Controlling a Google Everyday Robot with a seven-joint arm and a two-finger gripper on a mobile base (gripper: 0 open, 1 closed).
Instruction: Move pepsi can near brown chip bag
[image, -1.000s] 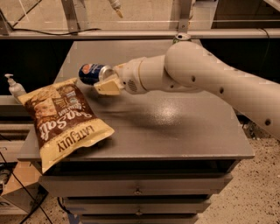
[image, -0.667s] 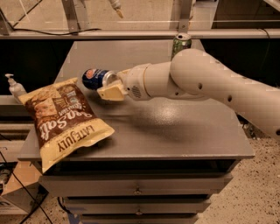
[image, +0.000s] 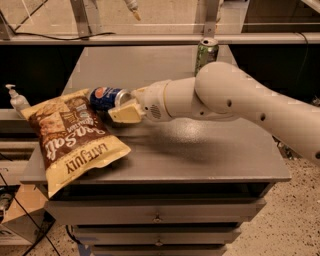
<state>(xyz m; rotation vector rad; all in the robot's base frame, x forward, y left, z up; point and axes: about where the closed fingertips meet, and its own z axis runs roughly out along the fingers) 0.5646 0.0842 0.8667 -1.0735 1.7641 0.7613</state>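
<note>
The pepsi can (image: 106, 97) is blue with a round red-white-blue logo and lies on its side, released at my opening gripper (image: 122, 105). The can's far end sits right at the upper right edge of the brown chip bag (image: 70, 137), touching or nearly touching it. The bag is large and puffy, with a dark brown front, white script and pale tan edges, and lies at the left front of the grey cabinet top (image: 200, 150). One tan finger (image: 126, 115) shows in front of the can. My white arm reaches in from the right.
A green can (image: 206, 53) stands upright at the back of the cabinet top, behind my arm. A soap pump bottle (image: 17, 100) stands to the left, beyond the cabinet's edge. Drawers (image: 155, 212) run below the front edge.
My gripper has carried the pepsi can leftward and slightly down, from the middle-left of the top to the upper right edge of the chip bag. The bag and green can have stayed put.
</note>
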